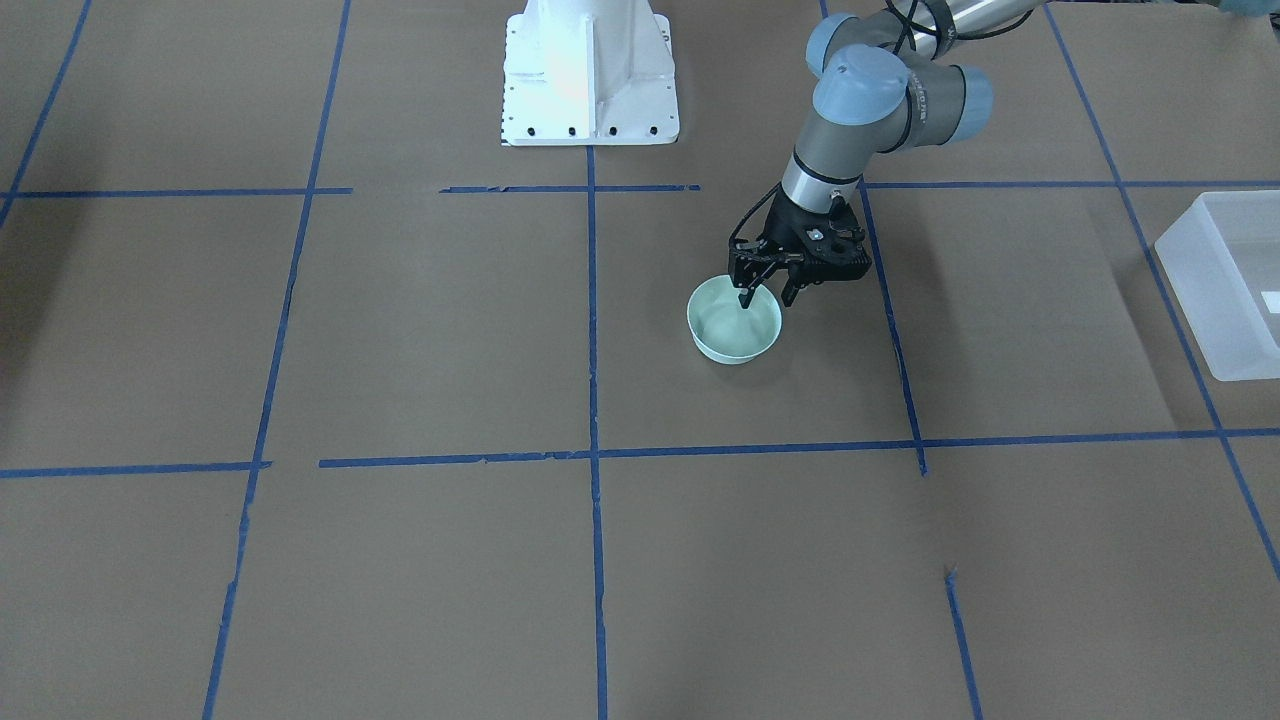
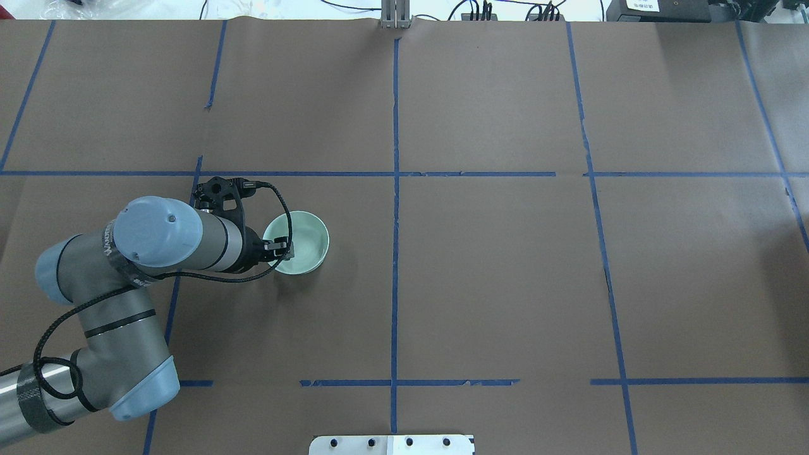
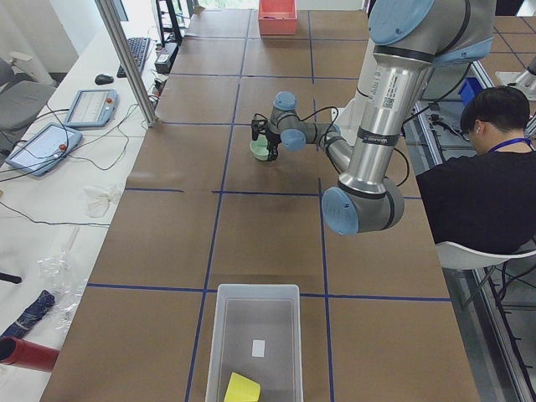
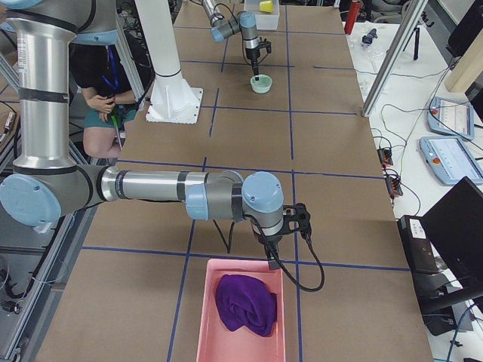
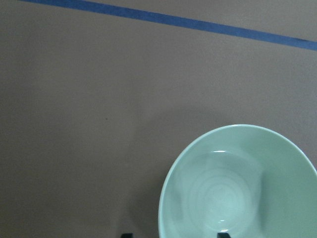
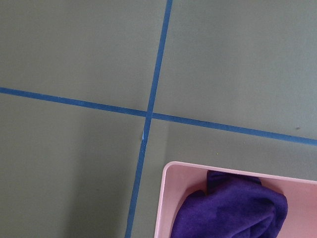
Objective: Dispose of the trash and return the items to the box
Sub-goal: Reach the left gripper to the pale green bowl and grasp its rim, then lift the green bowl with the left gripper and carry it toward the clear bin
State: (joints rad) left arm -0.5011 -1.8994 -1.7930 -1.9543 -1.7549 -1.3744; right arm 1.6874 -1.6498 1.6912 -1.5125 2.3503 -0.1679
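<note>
The pale mint-green bowl [image 1: 733, 325] stands upright and empty on the brown table; it also shows in the overhead view [image 2: 306, 243] and the left wrist view [image 5: 237, 188]. My left gripper [image 1: 766, 296] is open and straddles the bowl's rim on the robot's side, one finger inside and one outside. The translucent white box [image 1: 1225, 290] stands at the table's left end, apart from the bowl; a yellow item [image 3: 243, 388] lies in it. My right gripper [image 4: 271, 259] hangs over the rim of a pink bin [image 4: 207, 309]; I cannot tell whether it is open.
The pink bin [image 6: 168, 198] holds a purple cloth [image 6: 233, 208]. Blue tape lines cross the table. The white robot base [image 1: 590, 80] stands at the table's robot side. A seated person [image 3: 494, 167] is beside the table behind the arms.
</note>
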